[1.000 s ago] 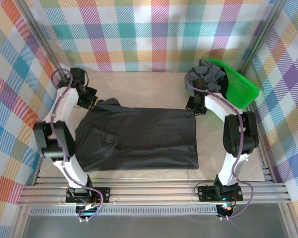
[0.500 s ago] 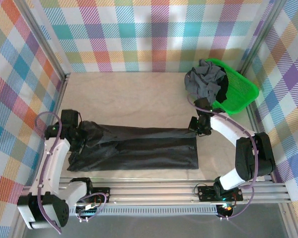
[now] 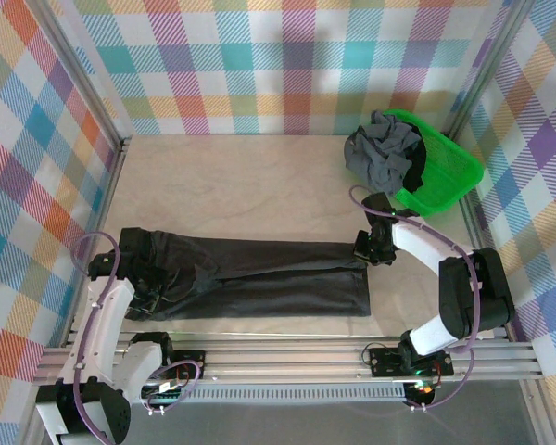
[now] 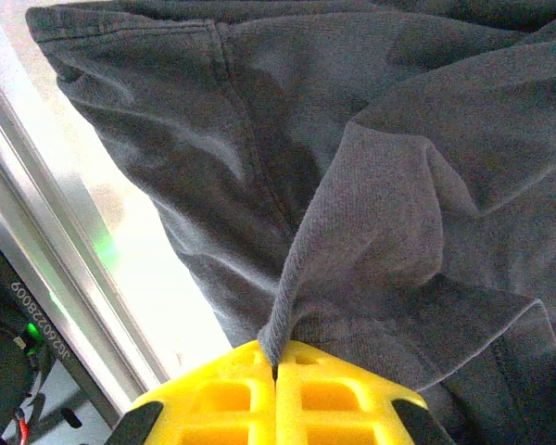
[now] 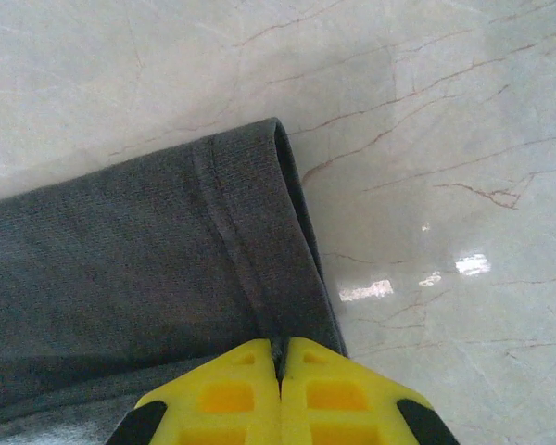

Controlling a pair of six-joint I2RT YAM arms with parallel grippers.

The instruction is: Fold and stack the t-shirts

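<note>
Pinching one charcoal t-shirt [image 3: 269, 273], left claw [image 4: 276, 371], right claw [image 5: 280, 357], both clamped, one grey t-shirt [image 3: 380, 153]

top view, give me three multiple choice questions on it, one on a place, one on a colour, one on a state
1. Where is the basket?
A. far right corner
B. far left corner
C. near edge, middle

2. What colour is the shirt laid on the table?
A. white
B. red
C. charcoal-black

3. How do the left hand and right hand stand?
A. both open
B. both shut on the shirt
C. one open, one shut

1 A: it sits far right, a grey shirt heaped over its rim.
2 C: dark cloth lies across the near table.
3 B: each wrist view shows cloth pinched in a closed hand.
</note>
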